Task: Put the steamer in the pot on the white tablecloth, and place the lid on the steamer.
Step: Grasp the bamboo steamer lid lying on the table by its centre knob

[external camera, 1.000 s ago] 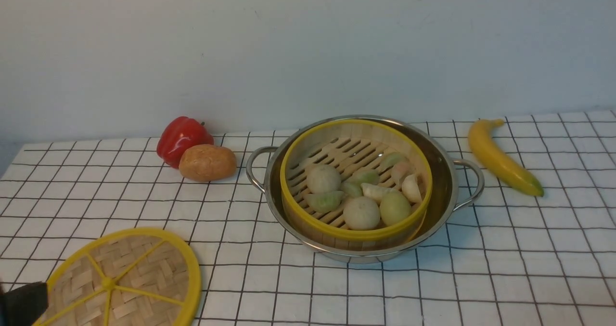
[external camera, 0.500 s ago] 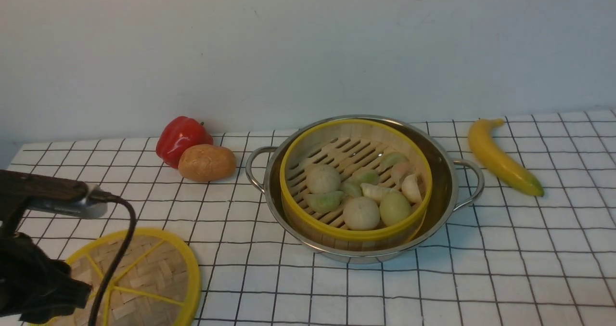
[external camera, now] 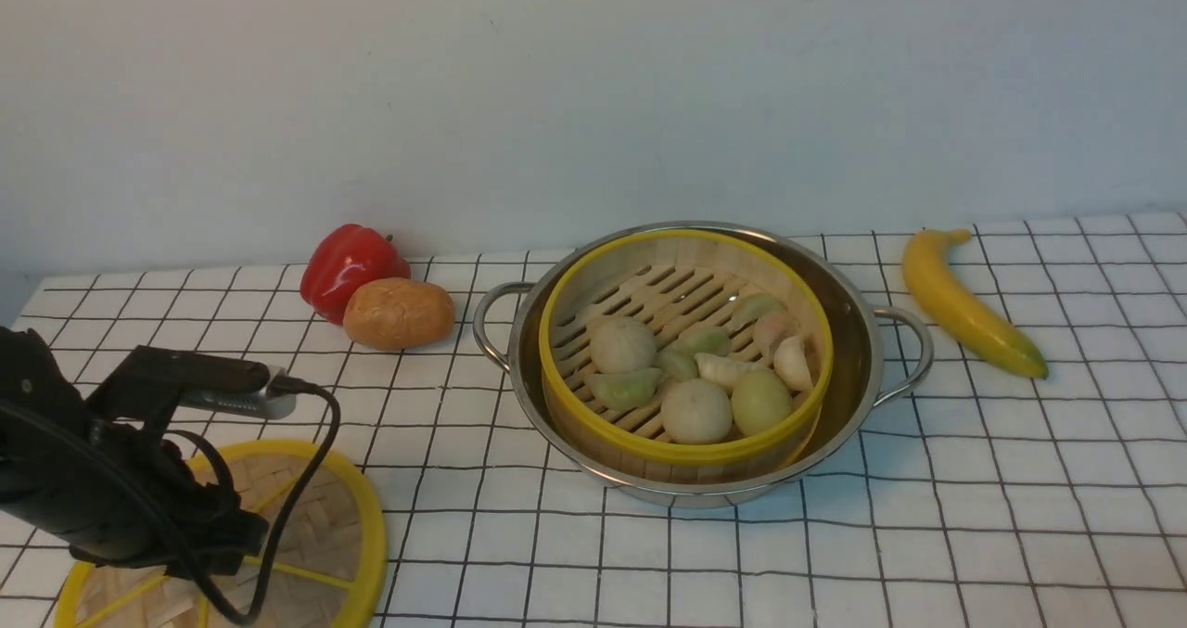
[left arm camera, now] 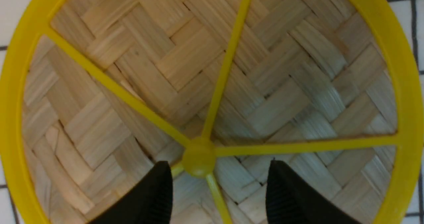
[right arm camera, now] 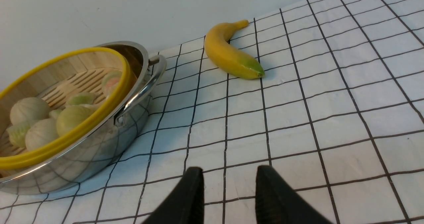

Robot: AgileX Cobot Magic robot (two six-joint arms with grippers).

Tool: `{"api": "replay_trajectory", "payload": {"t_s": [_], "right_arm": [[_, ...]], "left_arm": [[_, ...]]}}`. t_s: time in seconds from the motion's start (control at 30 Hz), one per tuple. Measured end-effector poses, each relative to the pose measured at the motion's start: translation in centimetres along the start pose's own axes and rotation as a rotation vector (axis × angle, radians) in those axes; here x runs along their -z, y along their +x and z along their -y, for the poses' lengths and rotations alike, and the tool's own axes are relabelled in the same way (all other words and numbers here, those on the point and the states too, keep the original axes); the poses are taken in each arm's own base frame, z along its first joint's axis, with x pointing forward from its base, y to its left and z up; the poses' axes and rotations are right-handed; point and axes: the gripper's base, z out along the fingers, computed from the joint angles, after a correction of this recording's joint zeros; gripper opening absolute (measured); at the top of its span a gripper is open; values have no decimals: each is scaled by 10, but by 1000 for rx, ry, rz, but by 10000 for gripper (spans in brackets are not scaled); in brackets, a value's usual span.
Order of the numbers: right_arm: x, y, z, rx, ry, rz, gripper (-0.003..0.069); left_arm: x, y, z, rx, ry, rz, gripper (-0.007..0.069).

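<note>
Done: steamer (external camera: 682,450) in pot (external camera: 858,350). Remaining: lid (left arm camera: 265,85), desk's near-left corner, beneath left claw (left arm camera: 218,171), apart astride knob (left arm camera: 198,156). Right claw (right arm camera: 229,171) apart, empty.

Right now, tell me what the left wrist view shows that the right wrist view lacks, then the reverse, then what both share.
Left wrist only: the lid, its centre knob between the fingers of the open left gripper. Right wrist only: the pot holding the steamer with food in it, a banana, and the open right gripper, holding nothing. Both: the white tablecloth.
</note>
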Motion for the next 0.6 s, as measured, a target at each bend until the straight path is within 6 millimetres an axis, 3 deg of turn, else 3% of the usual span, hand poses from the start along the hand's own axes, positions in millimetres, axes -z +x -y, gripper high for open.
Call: {"api": "replay_trajectory", "payload": {"t_s": [0.23,0.37,0.5,0.6], "right_arm": [[0,0,0,0,0,0,240],[0,0,0,0,0,0,240],[0,0,0,0,0,0,240],[0,0,0,0,0,0,240]], "left_arm": [[-5,-3,-1,-1,-7,17,355],[-5,-3,-1,-2,-8,18,261],[-5,-3,-1,-2,-8,18,99],[-5,-3,-1,-2,-8,18,103]]}}
